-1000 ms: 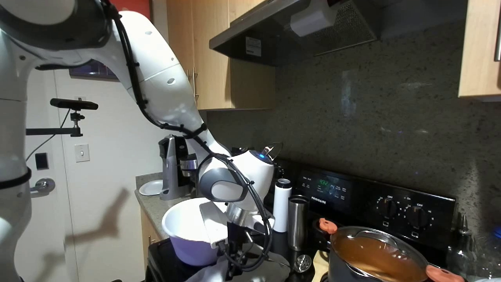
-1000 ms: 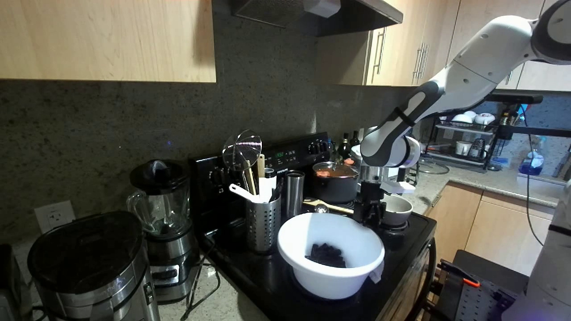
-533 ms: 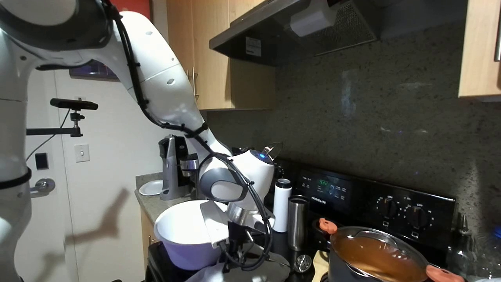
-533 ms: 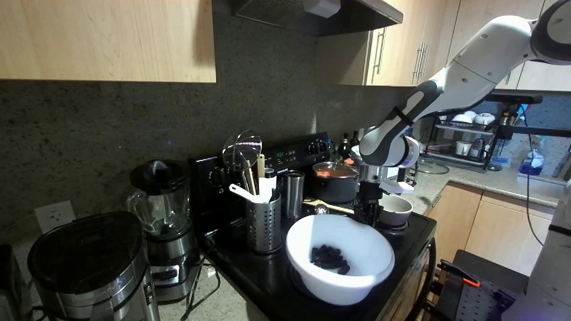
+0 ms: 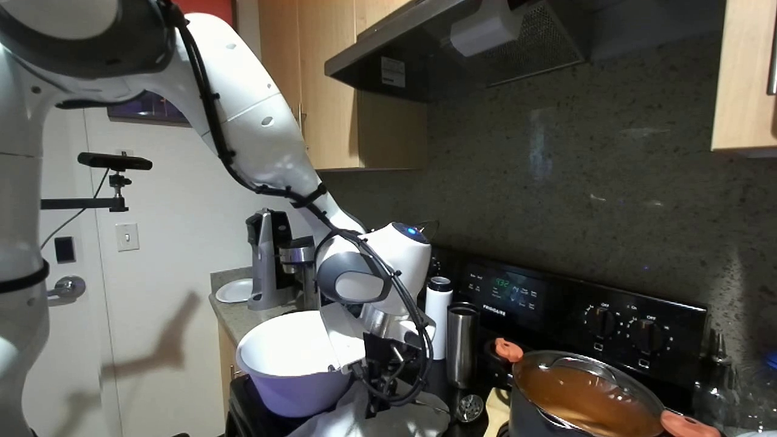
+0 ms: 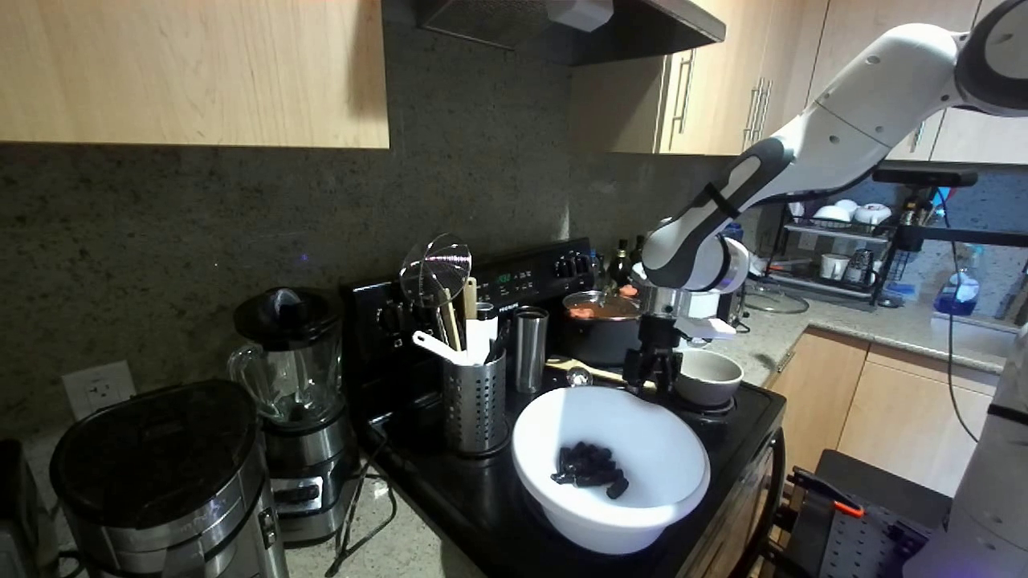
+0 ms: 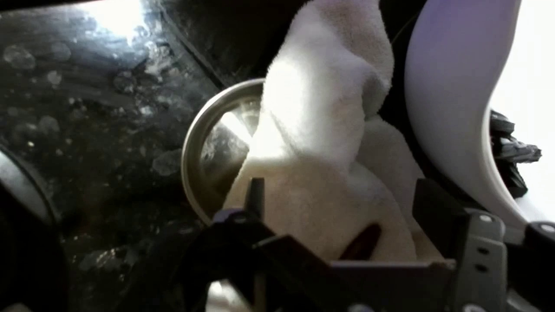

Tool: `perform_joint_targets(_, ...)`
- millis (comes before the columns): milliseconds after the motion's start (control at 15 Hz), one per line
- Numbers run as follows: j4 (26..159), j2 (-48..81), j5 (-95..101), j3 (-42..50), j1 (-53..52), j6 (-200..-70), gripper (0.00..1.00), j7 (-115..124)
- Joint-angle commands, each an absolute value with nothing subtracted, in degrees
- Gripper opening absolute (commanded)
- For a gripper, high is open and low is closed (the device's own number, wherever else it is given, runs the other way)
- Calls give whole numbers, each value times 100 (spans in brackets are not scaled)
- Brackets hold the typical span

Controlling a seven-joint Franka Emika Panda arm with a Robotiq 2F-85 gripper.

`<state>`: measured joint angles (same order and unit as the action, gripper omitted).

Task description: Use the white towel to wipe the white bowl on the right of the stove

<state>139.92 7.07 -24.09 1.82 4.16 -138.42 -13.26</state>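
The white towel (image 7: 312, 147) lies crumpled on the stove, over part of a round metal ring. It looks grey in an exterior view (image 5: 419, 419). A large white bowl (image 6: 602, 534) with black lumps inside stands beside it and shows in the wrist view (image 7: 455, 99) and in an exterior view (image 5: 291, 391). A smaller off-white bowl (image 6: 707, 392) stands on a burner beyond the gripper. My gripper (image 7: 340, 190) is open over the towel, fingers apart and nothing held. It also shows in an exterior view (image 6: 652, 385). I cannot tell whether the fingertips touch the towel.
A dark pot with orange handles (image 5: 583, 400), a steel tumbler (image 5: 462, 346), a white cylinder (image 5: 437, 315) and a wooden spoon (image 5: 496, 413) are on the stove. A utensil holder (image 6: 475, 409) stands near the large bowl. A range hood (image 5: 449, 54) hangs above.
The large white bowl shifted slightly away from the gripper, then came nearly to rest. My gripper has moved a little sideways and its fingers are as wide apart as half a second ago.
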Motion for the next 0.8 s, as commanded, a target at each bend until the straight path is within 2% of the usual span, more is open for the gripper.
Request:
perform_joint_targets(0,13732,877,-2433,186,493,-14087,100,-1386)
perform_joint_targets(733,13751,1266,-2344,169,621,-14134,100,-1146)
